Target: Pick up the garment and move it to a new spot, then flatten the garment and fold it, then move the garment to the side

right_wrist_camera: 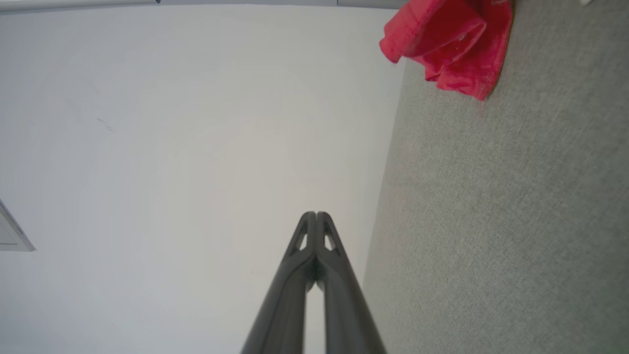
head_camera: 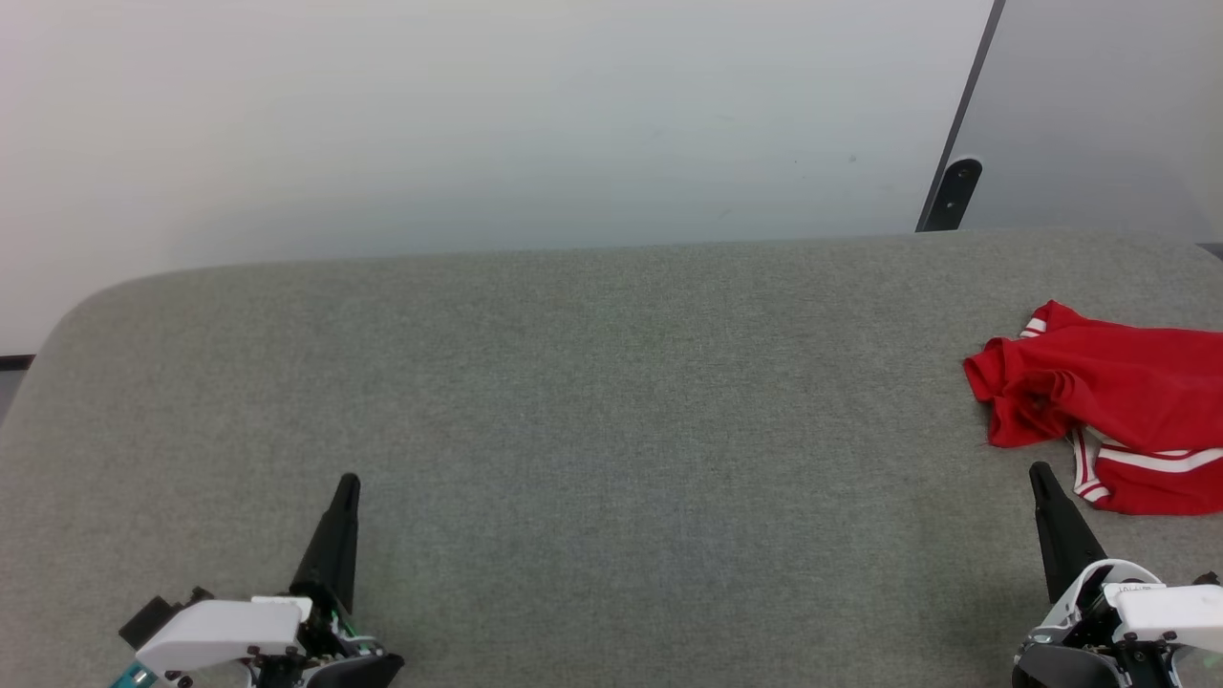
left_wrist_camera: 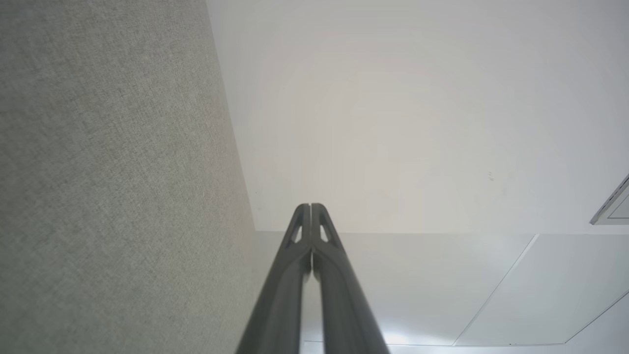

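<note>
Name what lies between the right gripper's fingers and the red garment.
Just bare grey fabric surface: nothing lies between the right gripper and the garment. The head view shows the short gap, and the right wrist view agrees.

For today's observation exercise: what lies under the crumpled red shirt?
The shirt lies on the grey fabric-covered table. Whatever is beneath its folds is covered, so it cannot be seen.

The crumpled red cloth T-shirt with white-striped trim (head_camera: pixel 1108 392) is cut off by the head view's right edge.
</note>
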Motion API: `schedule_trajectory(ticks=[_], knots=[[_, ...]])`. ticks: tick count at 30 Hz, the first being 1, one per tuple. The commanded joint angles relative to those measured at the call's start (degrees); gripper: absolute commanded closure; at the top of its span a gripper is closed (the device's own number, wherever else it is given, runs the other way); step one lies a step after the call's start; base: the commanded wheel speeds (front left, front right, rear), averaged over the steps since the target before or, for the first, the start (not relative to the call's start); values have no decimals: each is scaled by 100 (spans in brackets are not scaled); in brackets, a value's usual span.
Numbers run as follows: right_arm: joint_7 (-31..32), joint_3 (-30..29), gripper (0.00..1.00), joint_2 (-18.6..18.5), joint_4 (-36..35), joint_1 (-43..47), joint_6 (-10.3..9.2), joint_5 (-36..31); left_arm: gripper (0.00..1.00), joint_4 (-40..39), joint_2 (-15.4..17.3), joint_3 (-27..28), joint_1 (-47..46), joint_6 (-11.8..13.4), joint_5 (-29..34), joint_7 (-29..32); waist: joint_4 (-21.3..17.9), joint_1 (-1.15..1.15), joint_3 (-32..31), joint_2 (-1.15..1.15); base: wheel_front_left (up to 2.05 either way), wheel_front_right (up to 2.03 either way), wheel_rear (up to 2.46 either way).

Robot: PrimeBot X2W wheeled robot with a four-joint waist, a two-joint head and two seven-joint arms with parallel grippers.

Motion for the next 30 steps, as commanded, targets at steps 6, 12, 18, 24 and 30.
schedule_trajectory(ticks=[6,12,18,24,30], knots=[[5,-2,100,19,3,-24,-6,22,100,6,-15,20,-60,-31,33,23,0,0,0,0,0,0,0],[4,-1,100,19,3,-24,-6,22,100,7,-21,30,-61,-31,38,35,0,0,0,0,0,0,0],[4,0,100,19,3,-24,-6,23,100,8,-25,41,-62,-31,46,29,0,0,0,0,0,0,0],[3,1,100,19,3,-24,-6,23,100,7,-31,49,-63,-31,51,40,0,0,0,0,0,0,0],[3,1,100,19,3,-24,-6,24,100,8,-37,57,-64,-31,62,45,0,0,0,0,0,0,0]])
